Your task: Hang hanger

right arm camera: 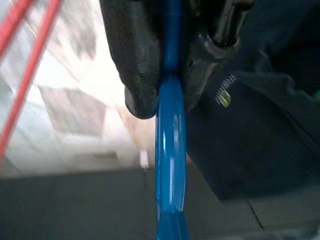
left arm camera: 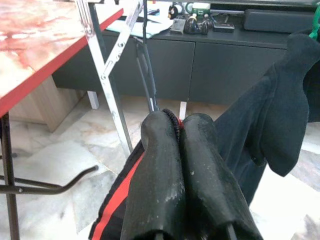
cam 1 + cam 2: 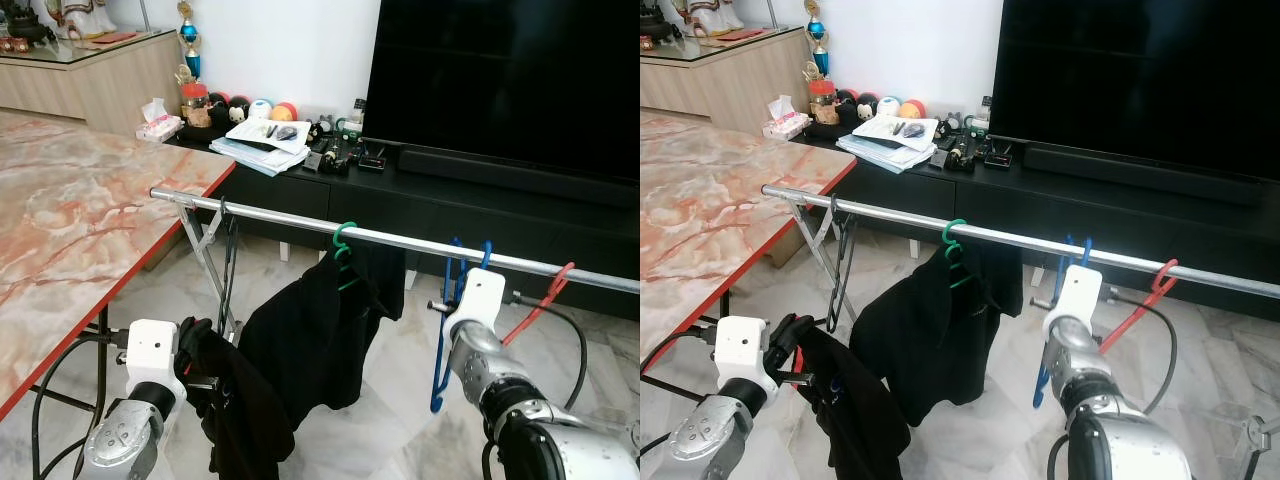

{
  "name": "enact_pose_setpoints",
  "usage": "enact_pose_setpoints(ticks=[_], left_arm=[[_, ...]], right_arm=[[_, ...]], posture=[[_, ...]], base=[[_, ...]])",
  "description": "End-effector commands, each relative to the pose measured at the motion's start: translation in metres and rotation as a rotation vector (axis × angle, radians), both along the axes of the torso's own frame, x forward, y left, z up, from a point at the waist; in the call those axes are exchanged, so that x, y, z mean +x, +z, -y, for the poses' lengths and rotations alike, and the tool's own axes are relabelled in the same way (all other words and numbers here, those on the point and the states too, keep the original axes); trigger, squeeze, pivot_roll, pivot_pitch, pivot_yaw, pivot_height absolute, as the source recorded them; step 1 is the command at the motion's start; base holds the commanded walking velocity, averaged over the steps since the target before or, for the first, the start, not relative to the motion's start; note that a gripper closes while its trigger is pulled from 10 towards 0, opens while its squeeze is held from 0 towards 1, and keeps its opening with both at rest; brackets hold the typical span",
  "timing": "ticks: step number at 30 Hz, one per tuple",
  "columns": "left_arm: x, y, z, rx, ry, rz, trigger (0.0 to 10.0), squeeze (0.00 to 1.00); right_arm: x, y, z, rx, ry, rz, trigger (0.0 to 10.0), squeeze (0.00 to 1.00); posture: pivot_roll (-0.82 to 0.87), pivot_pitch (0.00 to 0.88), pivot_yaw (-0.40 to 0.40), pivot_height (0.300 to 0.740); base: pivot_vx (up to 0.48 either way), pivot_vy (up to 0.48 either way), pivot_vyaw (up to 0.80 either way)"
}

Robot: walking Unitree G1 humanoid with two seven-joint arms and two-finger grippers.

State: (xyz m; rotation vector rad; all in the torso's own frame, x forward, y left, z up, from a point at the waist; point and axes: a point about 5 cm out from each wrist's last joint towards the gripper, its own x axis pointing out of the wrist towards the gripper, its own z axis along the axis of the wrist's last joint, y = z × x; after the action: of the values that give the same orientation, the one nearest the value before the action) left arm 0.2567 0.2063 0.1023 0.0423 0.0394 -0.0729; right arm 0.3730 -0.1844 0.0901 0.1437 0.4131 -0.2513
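Note:
A silver rail runs across in front of me. A green hanger with a black garment hangs on it, and a red hanger hooks on farther right. Between them is a blue hanger, its hook up at the rail. My right gripper is shut on its blue bar. Low on the left, my left gripper is shut on a dark garment, well below the rail.
A marble table with a red edge stands on the left, close to the rail's end and its folding legs. Behind the rail are a black console with clutter and a large TV. Marble floor lies below.

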Motion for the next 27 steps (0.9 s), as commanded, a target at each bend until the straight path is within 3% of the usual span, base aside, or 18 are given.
enact_pose_setpoints(ticks=[1, 6, 9, 12, 18, 27], left_arm=[[0.0, 0.006, 0.001, 0.023, -0.014, 0.019, 10.0, 0.0], [-0.003, 0.004, 0.003, 0.022, -0.017, 0.011, 10.0, 0.0], [-0.006, 0.003, -0.002, 0.022, 0.02, 0.012, 10.0, 0.0], [-0.006, 0.006, -0.012, 0.012, 0.09, 0.039, 10.0, 0.0], [-0.009, 0.011, -0.018, 0.028, 0.132, 0.064, 10.0, 0.0], [-0.011, 0.01, -0.023, 0.035, 0.158, 0.069, 10.0, 0.0]], right_arm=[[-0.002, -0.003, 0.0, -0.004, 0.002, 0.026, 10.0, 0.0], [-0.02, -0.028, 0.006, -0.011, -0.006, 0.013, 10.0, 0.0], [-0.038, -0.047, 0.003, -0.058, 0.065, 0.05, 10.0, 0.0], [-0.048, -0.055, -0.002, -0.084, 0.118, 0.088, 10.0, 0.0], [-0.06, -0.062, -0.01, -0.108, 0.17, 0.149, 10.0, 0.0], [-0.073, -0.074, -0.015, -0.092, 0.169, 0.127, 10.0, 0.0]], posture=[[0.25, 0.004, -0.024, 0.74], [0.25, 0.008, -0.02, 0.74], [0.23, 0.011, -0.019, 0.74], [0.22, 0.012, -0.022, 0.74], [0.21, 0.004, -0.029, 0.74], [0.22, 0.001, -0.038, 0.74]], base=[[0.0, 0.0, 0.0], [0.0, 0.0, 0.0], [0.0, 0.0, 0.0], [0.0, 0.0, 0.0], [0.0, 0.0, 0.0], [0.0, 0.0, 0.0]])
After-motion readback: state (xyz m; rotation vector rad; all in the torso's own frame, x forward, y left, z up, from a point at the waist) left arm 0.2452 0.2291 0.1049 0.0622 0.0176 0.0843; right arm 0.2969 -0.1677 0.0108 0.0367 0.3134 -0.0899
